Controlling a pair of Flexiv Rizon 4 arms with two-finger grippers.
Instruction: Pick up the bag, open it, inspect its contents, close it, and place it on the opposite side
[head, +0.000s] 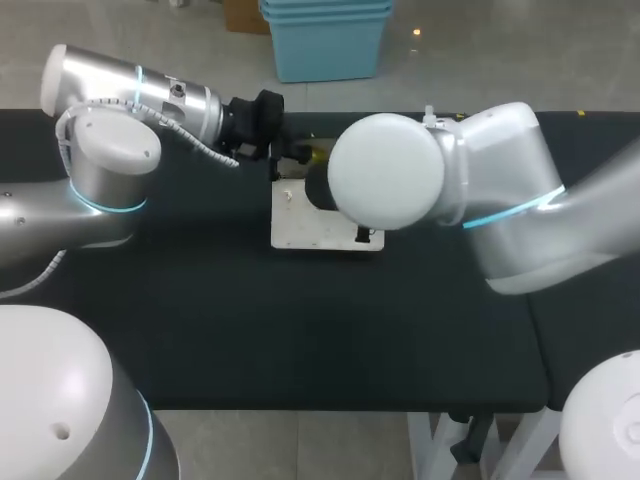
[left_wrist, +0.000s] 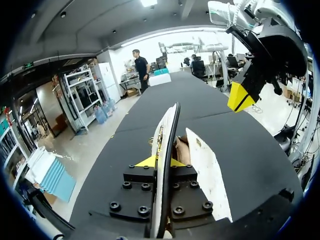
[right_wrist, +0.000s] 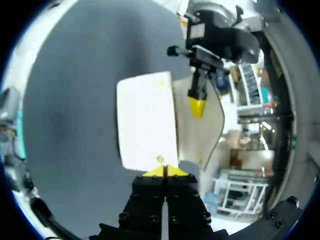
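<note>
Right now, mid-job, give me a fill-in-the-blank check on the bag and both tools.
1. The flat white bag lies on the ___ table.
2. The left tool is ___ on the bag's raised dark-rimmed flap.
3. The right tool hangs in the air and touches ___, its fingers pressed together.
Missing words: black; shut; nothing.

Bag (head: 300, 225), white and flat, on black table (head: 300, 340), middle, toward far edge. Open: one panel (left_wrist: 207, 165) lying flat, other flap (left_wrist: 164, 132) standing near upright, dark rim, pinched in left gripper (left_wrist: 159, 162). Something tan (left_wrist: 181, 150) showing in gap, can't tell what.
</note>
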